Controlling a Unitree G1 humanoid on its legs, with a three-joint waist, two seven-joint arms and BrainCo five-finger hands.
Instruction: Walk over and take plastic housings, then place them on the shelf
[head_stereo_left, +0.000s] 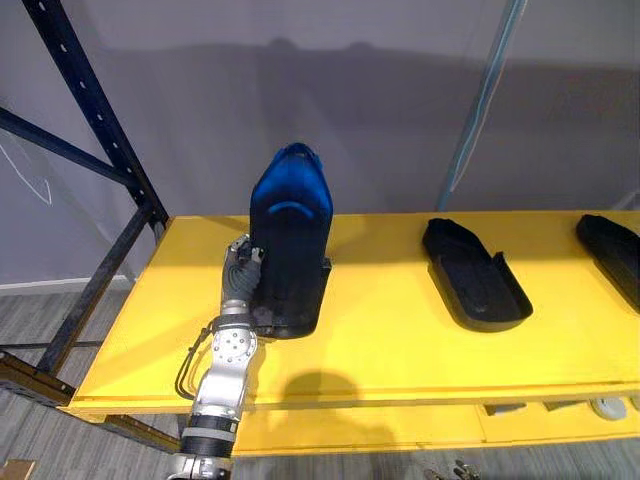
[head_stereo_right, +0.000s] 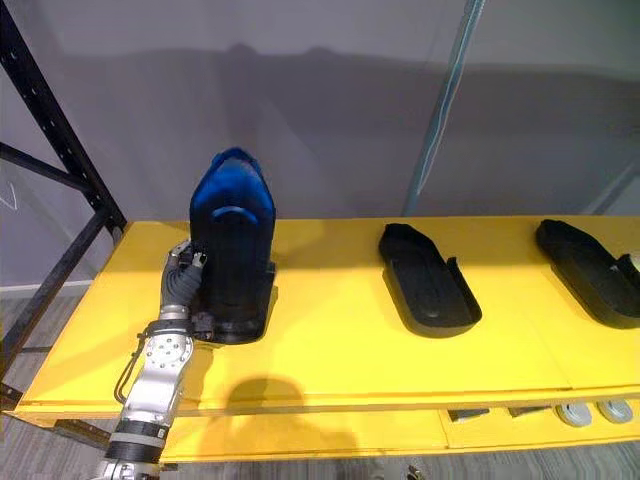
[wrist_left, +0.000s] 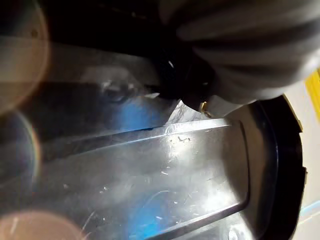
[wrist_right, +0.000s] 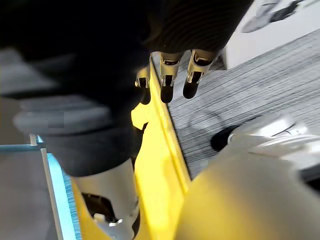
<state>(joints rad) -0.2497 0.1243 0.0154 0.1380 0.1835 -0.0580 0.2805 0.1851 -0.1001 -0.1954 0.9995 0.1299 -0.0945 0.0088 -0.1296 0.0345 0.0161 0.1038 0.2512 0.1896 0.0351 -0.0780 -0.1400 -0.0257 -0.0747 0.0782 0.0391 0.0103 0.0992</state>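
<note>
A dark plastic housing (head_stereo_left: 290, 230) with a blue-lit top stands upright at the left of the yellow shelf board (head_stereo_left: 400, 340). My left hand (head_stereo_left: 240, 272) grips its left edge near the base, fingers curled onto it. The left wrist view looks from very close at the housing's glossy inner face (wrist_left: 175, 170). In the right wrist view my right hand (wrist_right: 170, 80) hangs beside the shelf's yellow edge (wrist_right: 155, 165) with relaxed fingers, holding nothing.
Two more dark housings lie flat on the shelf: one in the middle (head_stereo_left: 475, 275), one at the right end (head_stereo_left: 612, 250). A dark rack upright (head_stereo_left: 95, 120) and a light blue post (head_stereo_left: 480, 110) rise behind. Small parts (head_stereo_right: 590, 410) lie below the front edge.
</note>
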